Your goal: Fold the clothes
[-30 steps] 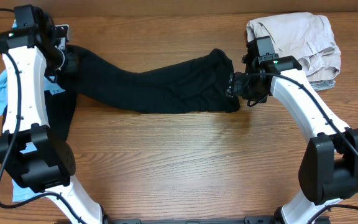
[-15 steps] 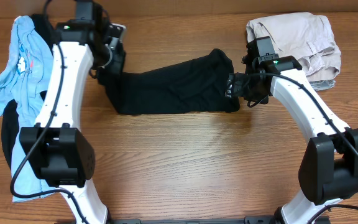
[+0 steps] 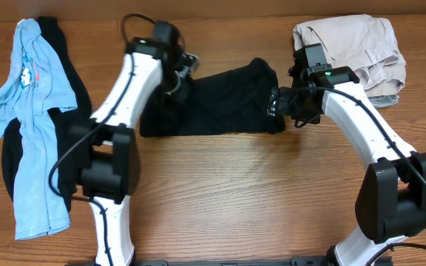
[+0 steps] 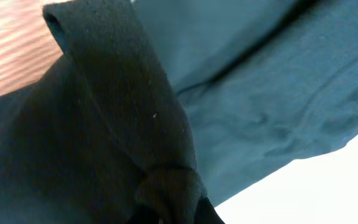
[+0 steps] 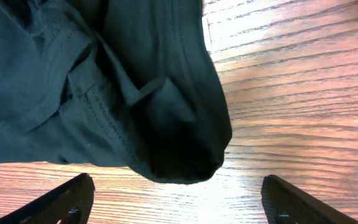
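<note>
Two jaw states are noted: the left gripper [image 3: 177, 72] is judged clenched on a bunched fold of the black top [image 3: 213, 103], though its fingers are hidden by fabric in the wrist view. The right gripper [image 5: 178, 185] is spread wide and unloaded, with the top's hemmed right corner lying just ahead of it on the table [image 3: 220, 192]. The top's long axis is laid left to right between both grippers, so the held left end is best brought toward the right. The left arm is stretched far inward; the right arm is bent at the elbow. The light blue T-shirt [image 3: 32, 111] and beige pieces [image 3: 353, 44] are placed well apart at either side.
</note>
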Tool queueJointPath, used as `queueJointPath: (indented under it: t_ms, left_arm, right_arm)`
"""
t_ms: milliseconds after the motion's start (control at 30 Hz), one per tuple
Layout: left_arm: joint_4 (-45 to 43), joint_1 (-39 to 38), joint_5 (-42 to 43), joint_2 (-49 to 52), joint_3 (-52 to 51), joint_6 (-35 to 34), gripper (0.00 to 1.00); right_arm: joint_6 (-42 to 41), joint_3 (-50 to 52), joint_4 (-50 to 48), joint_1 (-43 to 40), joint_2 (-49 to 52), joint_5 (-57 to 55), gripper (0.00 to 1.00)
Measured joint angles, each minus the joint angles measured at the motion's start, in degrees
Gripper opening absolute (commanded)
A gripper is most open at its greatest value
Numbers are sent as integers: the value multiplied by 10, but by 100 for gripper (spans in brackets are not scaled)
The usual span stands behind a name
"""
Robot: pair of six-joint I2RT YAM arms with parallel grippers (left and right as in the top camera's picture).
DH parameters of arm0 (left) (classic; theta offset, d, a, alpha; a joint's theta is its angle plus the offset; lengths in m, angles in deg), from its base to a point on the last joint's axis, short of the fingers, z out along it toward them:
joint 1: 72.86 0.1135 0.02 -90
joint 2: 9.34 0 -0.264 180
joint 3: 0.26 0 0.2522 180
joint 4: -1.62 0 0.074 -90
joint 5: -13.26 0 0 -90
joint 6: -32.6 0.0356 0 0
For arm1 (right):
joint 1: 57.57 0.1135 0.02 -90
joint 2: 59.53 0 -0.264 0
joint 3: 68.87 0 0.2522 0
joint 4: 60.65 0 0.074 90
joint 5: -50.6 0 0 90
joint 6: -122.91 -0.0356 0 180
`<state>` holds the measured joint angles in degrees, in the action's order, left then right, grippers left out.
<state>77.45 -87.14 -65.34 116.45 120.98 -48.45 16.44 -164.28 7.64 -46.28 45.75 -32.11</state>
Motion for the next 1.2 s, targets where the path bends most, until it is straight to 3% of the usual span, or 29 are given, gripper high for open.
queueJointPath:
  t_ms: [167, 233, 267, 333, 567, 833, 967, 1200]
  left_arm:
    - [-37, -35, 4, 11, -3, -22, 17]
    - [-54, -42, 5, 11, -3, -39, 41]
    - [-57, -45, 6, 11, -3, -49, 65]
    - [-64, -47, 9, 11, -3, -66, 98]
    - [-62, -45, -1, 11, -2, -94, 100]
    - [11, -9, -12, 11, 42, -101, 100]
    - [36, 26, -12, 11, 85, -101, 100]
    - [38, 70, -14, 11, 105, -101, 100]
  right_arm:
    - [0, 0, -1, 0, 0, 0, 90]
    - [0, 0, -1, 0, 0, 0, 91]
    - [0, 0, -1, 0, 0, 0, 91]
    - [0, 0, -1, 0, 0, 0, 91]
    - [0, 0, -1, 0, 0, 0, 91]
    - [3, 0, -19, -30, 0, 11, 92]
    - [25, 3, -56, -47, 0, 41, 100]
    - [104, 8, -132, -55, 15, 93, 100]
